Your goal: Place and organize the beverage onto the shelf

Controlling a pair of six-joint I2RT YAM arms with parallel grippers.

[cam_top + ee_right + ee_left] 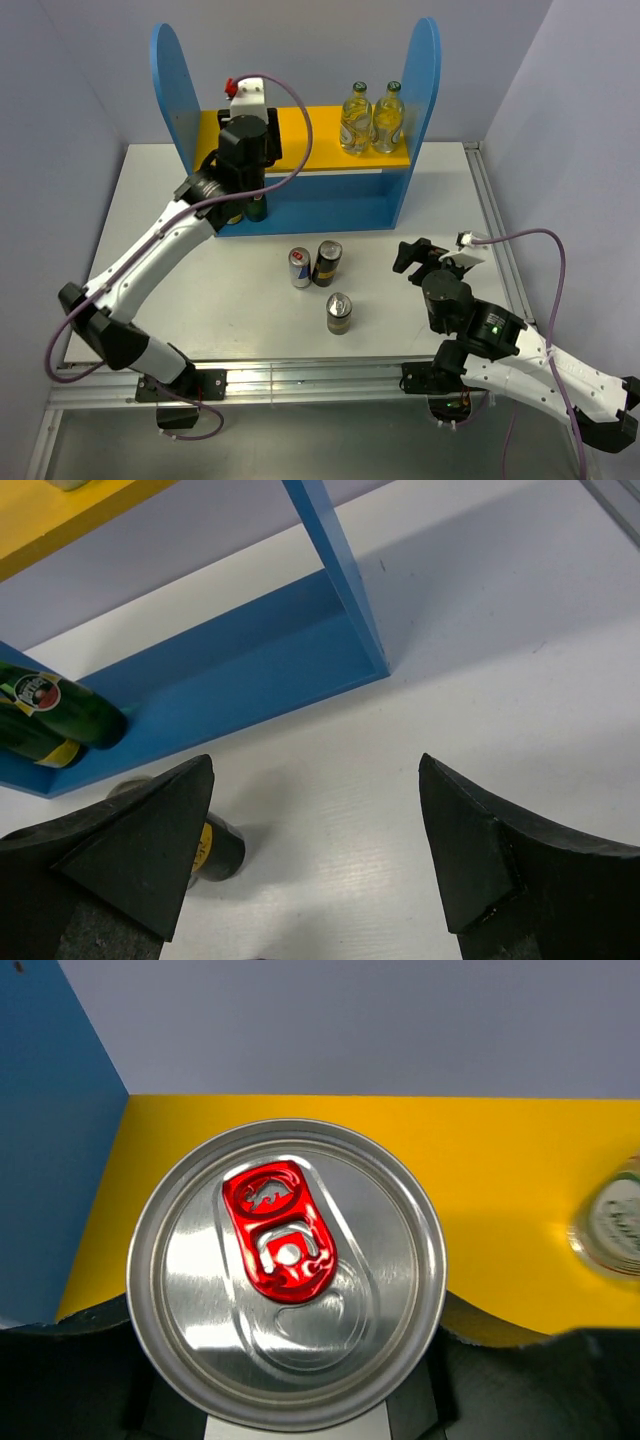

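Note:
The blue shelf (410, 120) stands at the back with a yellow upper board (325, 135). Two clear glass bottles (372, 118) stand on the board's right part; one's labelled lower part shows in the left wrist view (612, 1222). My left gripper (245, 138) is over the board's left part, shut on a can with a silver top and red tab (288, 1270); the can's body is hidden. A blue-and-silver can (300, 267) and two black-and-gold cans (327, 262) (340, 312) stand on the table. My right gripper (412, 255) (315, 770) is open and empty, right of the cans.
A green bottle (60, 720) stands on the shelf's blue lower level (240, 670), also seen under my left arm (258, 207). A black-and-gold can (215, 850) shows beside my right gripper's left finger. A metal rail (300, 375) runs along the table's near edge.

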